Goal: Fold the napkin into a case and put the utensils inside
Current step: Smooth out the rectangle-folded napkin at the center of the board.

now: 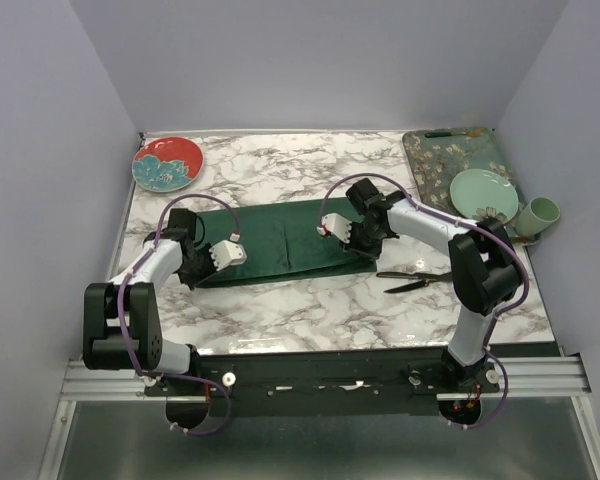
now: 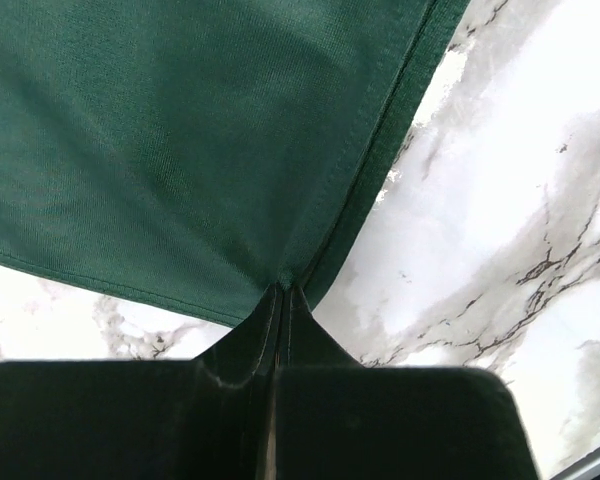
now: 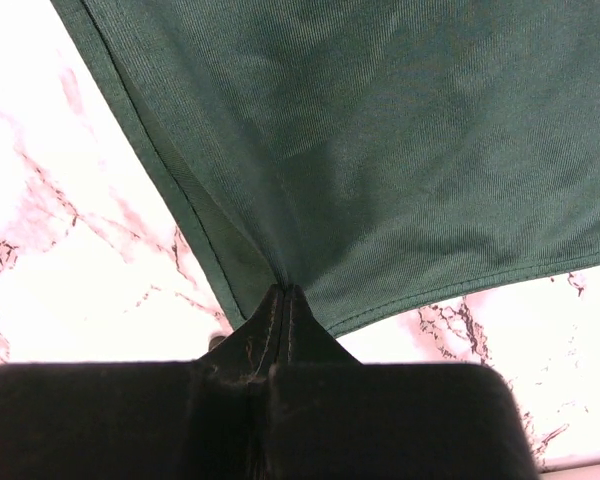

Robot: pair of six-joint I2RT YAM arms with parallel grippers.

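Left hand [image 2: 283,292] and right hand [image 3: 283,292] pinch napkin [image 2: 180,140] corners; only overhead shows utensils [image 1: 416,280].

napkin [image 2: 180,150] cut off at wrist-view edges; utensils [image 1: 413,280] kind too small to tell.

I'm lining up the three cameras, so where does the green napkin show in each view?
Top external: napkin, a long band across mid-table.
Left wrist: napkin fills the upper left, corner pinched in the left hand.
Right wrist: napkin fills the upper right, corner pinched in the right hand.
Shared landmark: the white marble table beside the cloth.
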